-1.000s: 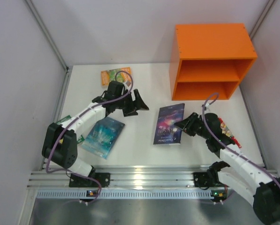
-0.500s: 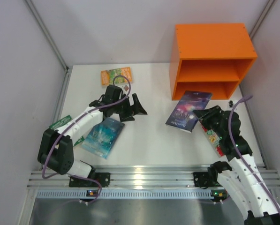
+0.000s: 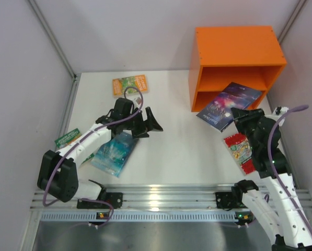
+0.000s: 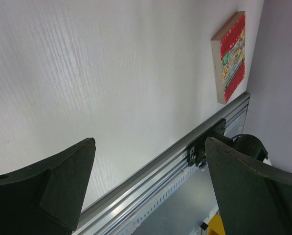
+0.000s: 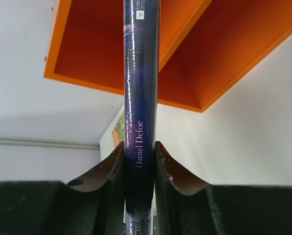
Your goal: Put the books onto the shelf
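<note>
at the desk's (image 3: 187, 157) right side, right tool (image 3: 243, 116) clamps the dark blue-purple book (image 3: 230, 103), tilted at the mouth of the upper compartment of the shelf (image 3: 237, 47); inside or not, unclear. only the right wrist view shows its spine (image 5: 140, 98) pinched upright. left tool (image 3: 150, 121) gapes wide, holding nothing; red book (image 3: 239, 151), orange-green book (image 3: 129, 83) and pale teal book (image 3: 114, 151) lie on the desk, green book (image 3: 67, 138) partly hidden under the left arm (image 3: 88, 137).
</note>
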Robot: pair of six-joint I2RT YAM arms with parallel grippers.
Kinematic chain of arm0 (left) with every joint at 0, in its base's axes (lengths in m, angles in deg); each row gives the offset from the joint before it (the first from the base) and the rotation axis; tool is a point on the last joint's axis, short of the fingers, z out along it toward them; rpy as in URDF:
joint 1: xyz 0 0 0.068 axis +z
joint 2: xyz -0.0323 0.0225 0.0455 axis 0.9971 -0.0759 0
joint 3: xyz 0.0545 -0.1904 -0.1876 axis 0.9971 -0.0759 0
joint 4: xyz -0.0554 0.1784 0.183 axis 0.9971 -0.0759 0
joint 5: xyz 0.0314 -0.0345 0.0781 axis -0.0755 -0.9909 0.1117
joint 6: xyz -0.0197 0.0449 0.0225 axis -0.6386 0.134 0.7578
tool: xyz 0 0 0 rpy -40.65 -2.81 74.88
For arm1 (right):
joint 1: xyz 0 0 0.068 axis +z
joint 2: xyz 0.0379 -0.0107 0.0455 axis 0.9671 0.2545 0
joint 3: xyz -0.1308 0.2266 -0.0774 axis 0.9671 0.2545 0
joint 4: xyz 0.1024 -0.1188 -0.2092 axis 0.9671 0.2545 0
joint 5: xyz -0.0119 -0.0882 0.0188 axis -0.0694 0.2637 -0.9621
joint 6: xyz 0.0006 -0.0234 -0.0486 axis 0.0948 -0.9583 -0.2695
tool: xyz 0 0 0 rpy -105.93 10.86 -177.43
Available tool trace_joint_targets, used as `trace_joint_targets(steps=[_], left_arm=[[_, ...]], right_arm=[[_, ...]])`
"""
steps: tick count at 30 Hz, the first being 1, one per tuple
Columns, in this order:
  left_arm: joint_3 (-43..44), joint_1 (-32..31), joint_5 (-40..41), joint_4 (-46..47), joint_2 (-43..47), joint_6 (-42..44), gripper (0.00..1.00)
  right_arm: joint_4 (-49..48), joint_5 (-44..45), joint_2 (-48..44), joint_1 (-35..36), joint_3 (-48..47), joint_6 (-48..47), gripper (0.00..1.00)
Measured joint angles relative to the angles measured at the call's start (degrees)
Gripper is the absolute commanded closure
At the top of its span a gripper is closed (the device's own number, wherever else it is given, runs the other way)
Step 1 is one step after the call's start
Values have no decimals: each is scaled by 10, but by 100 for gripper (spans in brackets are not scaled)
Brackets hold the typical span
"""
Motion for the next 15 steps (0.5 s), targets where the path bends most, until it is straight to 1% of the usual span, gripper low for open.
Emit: trace_joint_targets(steps=[7,15], left_arm=[[-8,0,-17,9,14,-7,2],[-8,0,-26,16,21,-17,2]], right_arm=[[-17,44,56,-5,-40,12,100],[-70,64,113,-38,-45,38,100]])
